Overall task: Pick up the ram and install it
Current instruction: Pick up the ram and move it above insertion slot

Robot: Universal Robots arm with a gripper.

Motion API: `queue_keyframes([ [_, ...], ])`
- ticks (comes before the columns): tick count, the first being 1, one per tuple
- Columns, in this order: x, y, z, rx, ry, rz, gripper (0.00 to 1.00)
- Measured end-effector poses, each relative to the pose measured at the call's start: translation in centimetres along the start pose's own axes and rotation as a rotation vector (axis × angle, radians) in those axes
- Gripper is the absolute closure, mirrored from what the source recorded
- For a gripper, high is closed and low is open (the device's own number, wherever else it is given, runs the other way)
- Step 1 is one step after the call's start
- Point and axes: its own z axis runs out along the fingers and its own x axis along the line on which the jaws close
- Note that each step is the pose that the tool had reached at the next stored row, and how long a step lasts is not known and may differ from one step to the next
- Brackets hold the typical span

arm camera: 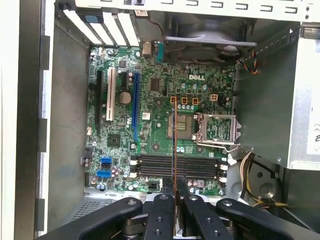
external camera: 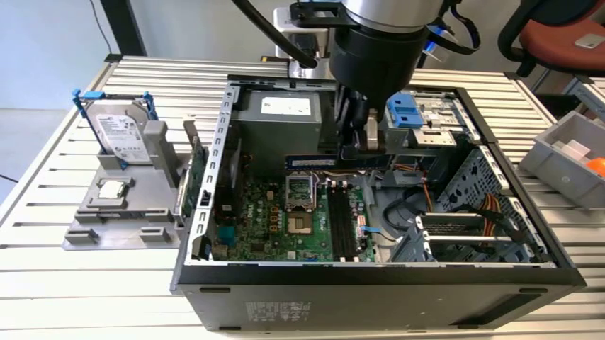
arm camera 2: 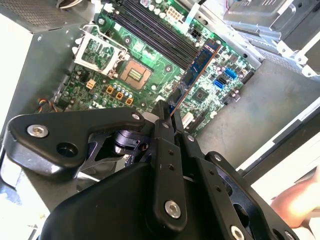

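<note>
**Ram lifted, not yet seated**

The gripper [arm camera: 175, 189] is clamped on one end of the ram [arm camera: 174, 145], so the pickup is done. The dark-blue stick hangs clear above the motherboard [arm camera: 150, 105], over the memory slots [arm camera: 177, 167] and the bare CPU socket [arm camera: 182, 125], lying crosswise to the slots. The slots all look vacant, so seating remains. The open computer case [external camera: 378, 294] stands around them.

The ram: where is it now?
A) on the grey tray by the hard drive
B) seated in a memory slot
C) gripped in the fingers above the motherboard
C: the gripper is shut on the ram, holding it over the motherboard, crosswise to the empty memory slots.
</note>
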Motion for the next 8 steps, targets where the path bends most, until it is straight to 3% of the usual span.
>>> queue_keyframes([
  [8, 0.01, -0.43, 0.01, 0.0, 0.0013, 0.0, 1.0],
])
